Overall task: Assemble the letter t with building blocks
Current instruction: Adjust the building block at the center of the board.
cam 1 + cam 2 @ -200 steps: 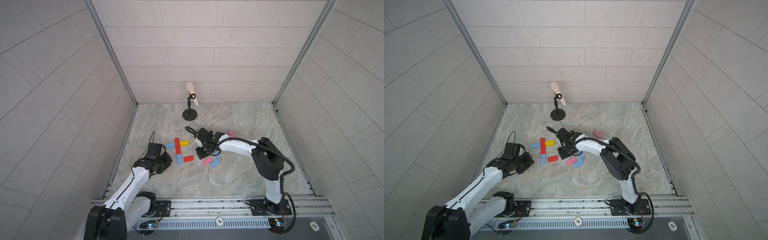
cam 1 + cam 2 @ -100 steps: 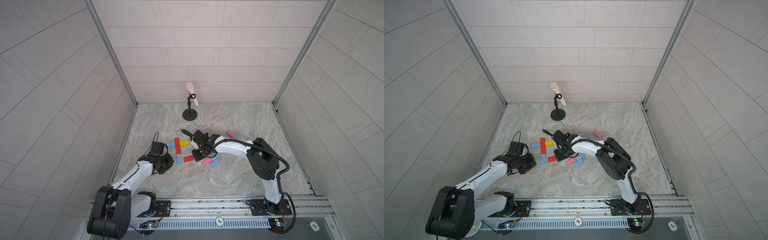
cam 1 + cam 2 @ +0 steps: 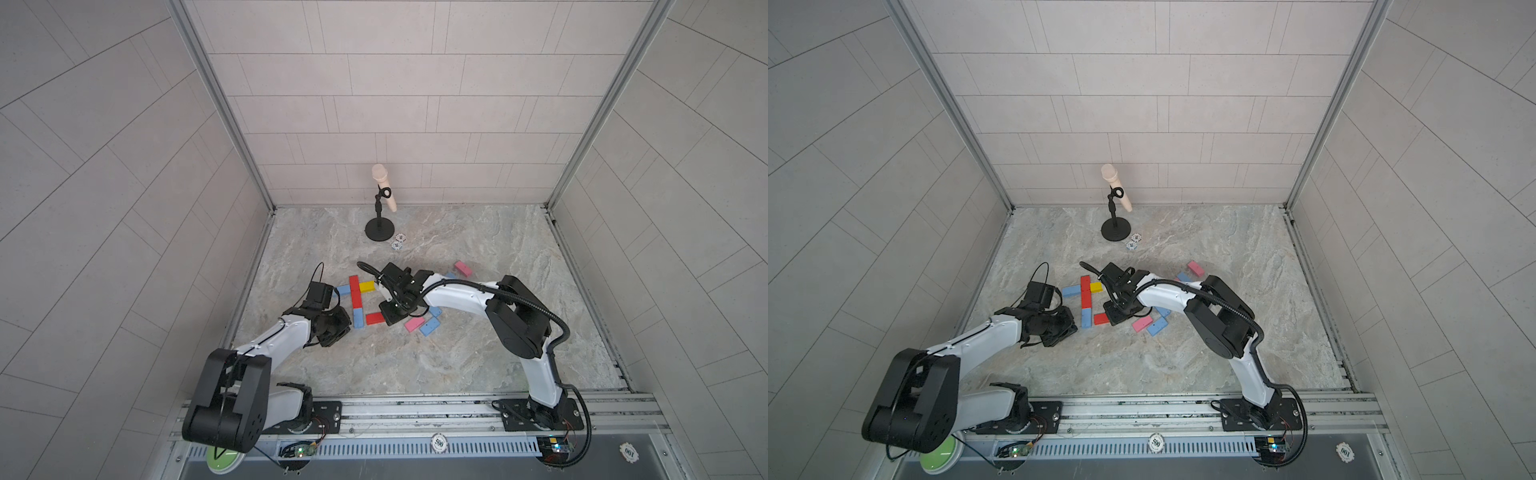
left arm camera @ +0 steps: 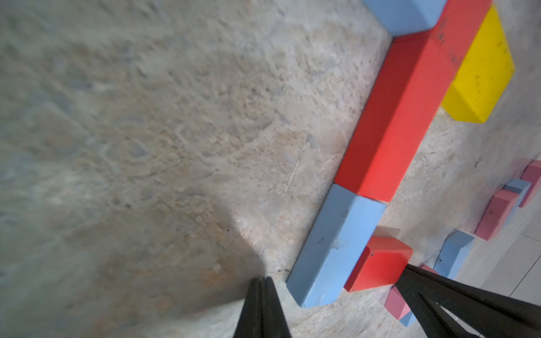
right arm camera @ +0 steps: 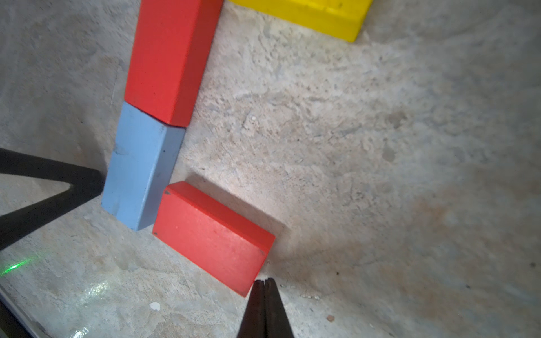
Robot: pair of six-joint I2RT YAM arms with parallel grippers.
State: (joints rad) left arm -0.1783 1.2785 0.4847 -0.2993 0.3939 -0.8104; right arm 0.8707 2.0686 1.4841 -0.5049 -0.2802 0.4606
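Observation:
The building blocks form a column in both top views: two red blocks (image 3: 355, 291), then a light blue block (image 3: 358, 318). Another light blue block (image 3: 343, 289) and a yellow one (image 3: 367, 286) flank the column's far end. A loose red block (image 3: 374, 318) lies slightly askew by the column's near end, its corner at the blue block (image 5: 137, 172). My right gripper (image 5: 265, 282) is shut and empty, its tip at the red block's (image 5: 210, 234) outer corner. My left gripper (image 4: 262, 281) is shut and empty, its tip close beside the blue block (image 4: 336, 245).
Loose pink (image 3: 413, 324) and light blue (image 3: 430, 328) blocks lie right of the right gripper, with more pink (image 3: 462, 269) farther back. A microphone stand (image 3: 379, 228) and white poker chips (image 3: 398, 242) sit near the back wall.
My right gripper has swung left and toward the front, down to the loose red block's end. The left gripper has edged right, up to the column's blue block.

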